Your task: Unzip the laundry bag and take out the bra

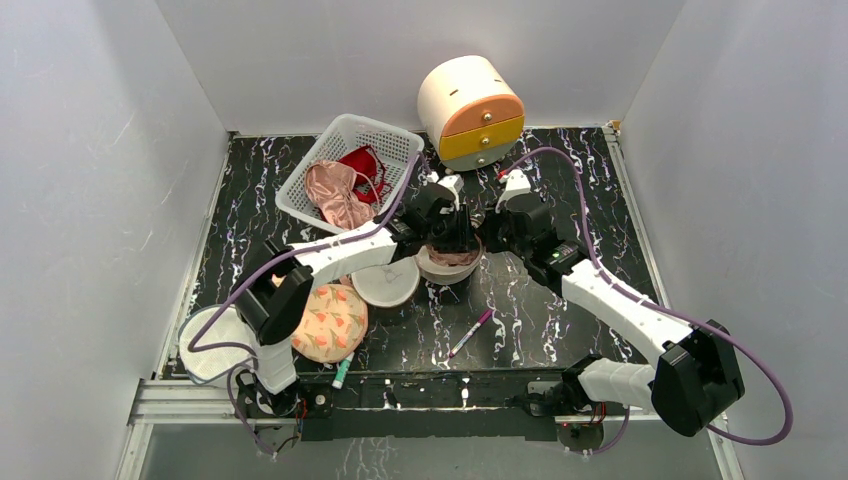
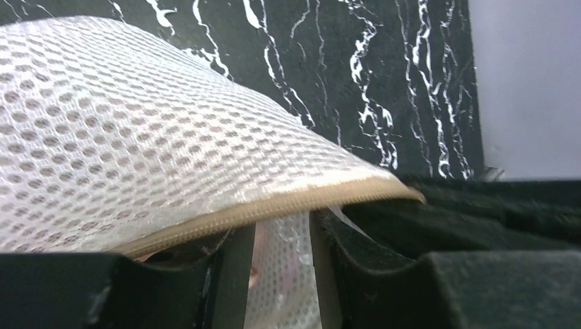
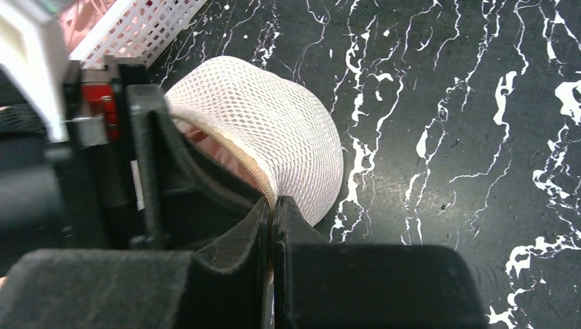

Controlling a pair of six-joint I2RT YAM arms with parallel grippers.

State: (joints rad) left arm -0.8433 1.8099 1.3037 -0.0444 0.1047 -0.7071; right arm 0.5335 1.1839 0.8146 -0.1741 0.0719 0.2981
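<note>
The laundry bag sits mid-table as a round white mesh drum with a tan zip rim, and its top gapes open. Pink fabric, apparently the bra, shows inside the opening. My left gripper hangs over the bag. In the left wrist view its fingers reach under the zip rim and stand apart, with mesh wall in the gap. My right gripper is at the bag's right side. There its jaws are pressed together on the zip rim.
A white lattice basket with pink and red garments stands at the back left. A cream round drawer box is behind the arms. A peach floral padded piece, a white round piece and a pink marker lie nearer.
</note>
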